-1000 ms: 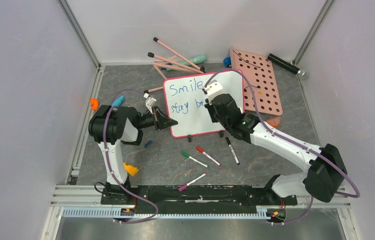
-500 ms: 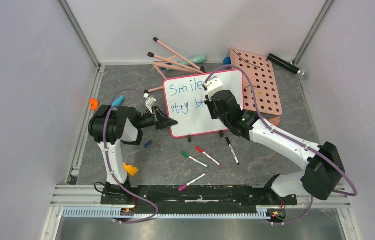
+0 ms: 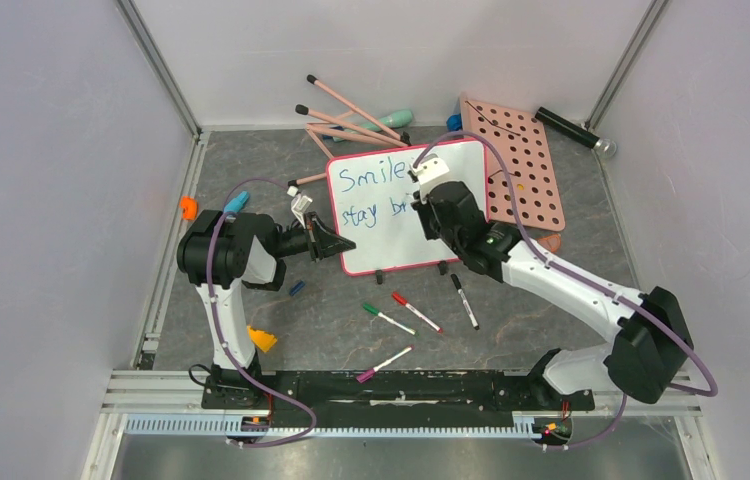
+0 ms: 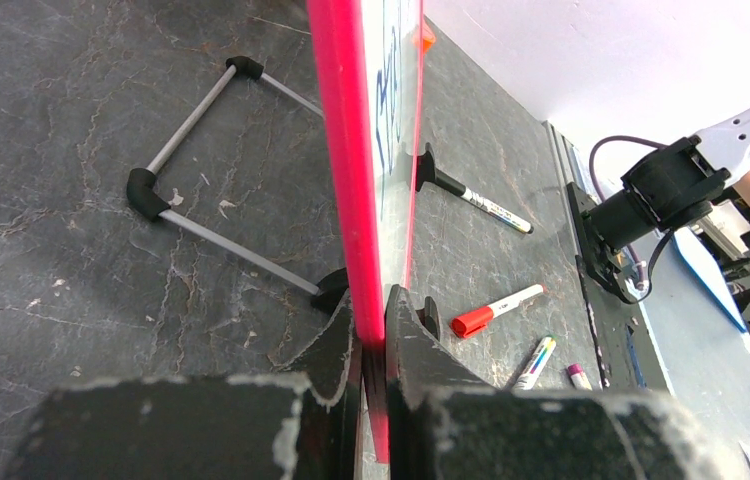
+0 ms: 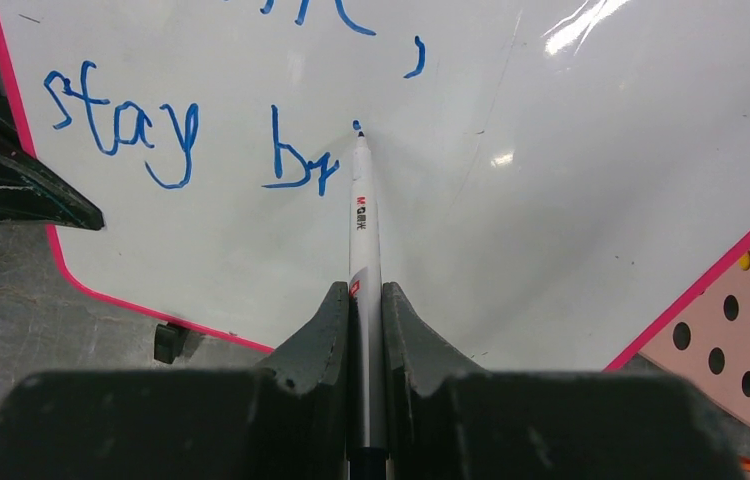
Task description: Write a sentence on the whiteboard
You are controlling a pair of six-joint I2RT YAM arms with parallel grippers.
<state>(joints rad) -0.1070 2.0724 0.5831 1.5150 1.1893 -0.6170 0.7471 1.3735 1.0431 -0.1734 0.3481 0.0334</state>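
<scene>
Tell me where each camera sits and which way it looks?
Top: above and behind, looking down at the table; left arm and right arm show.
Left wrist: on its arm, looking along the whiteboard; left tool pinches its rim.
Right wrist: on its arm, looking at the writing; right tool grips the marker.
Shared: whiteboard.
</scene>
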